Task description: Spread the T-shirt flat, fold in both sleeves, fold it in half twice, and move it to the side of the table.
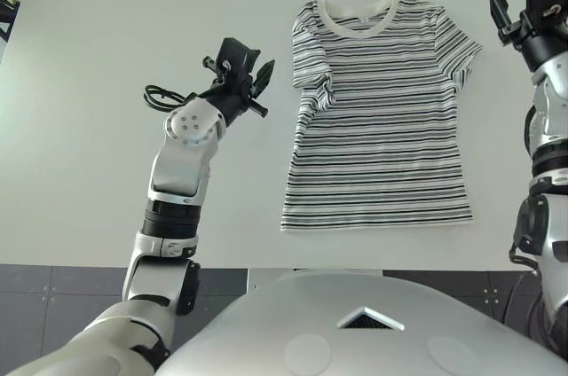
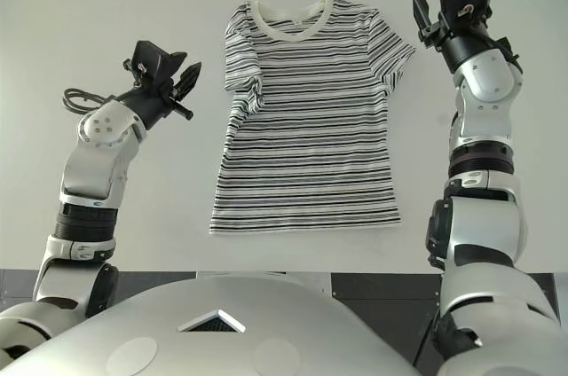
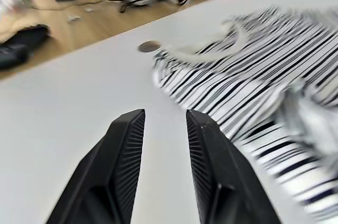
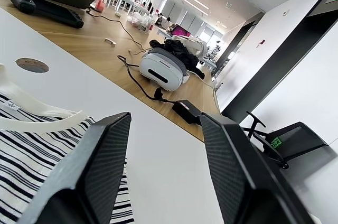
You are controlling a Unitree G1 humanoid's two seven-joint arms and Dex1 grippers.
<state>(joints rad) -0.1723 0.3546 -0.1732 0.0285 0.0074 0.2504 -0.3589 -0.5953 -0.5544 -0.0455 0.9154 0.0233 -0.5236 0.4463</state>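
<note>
Lying flat on the table [image 1: 115,21], collar [image 1: 359,11] far, your T-shirt [image 1: 377,119] sits between your left gripper [image 3: 165,113], parted and empty, and your right gripper [image 4: 165,118], spread empty beside the far right sleeve [image 1: 457,43].

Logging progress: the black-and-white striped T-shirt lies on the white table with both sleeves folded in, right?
No. The left eye view shows the black-and-white striped T-shirt on the white table with only the sleeve on the robot's left folded in; the opposite sleeve lies spread.
</note>
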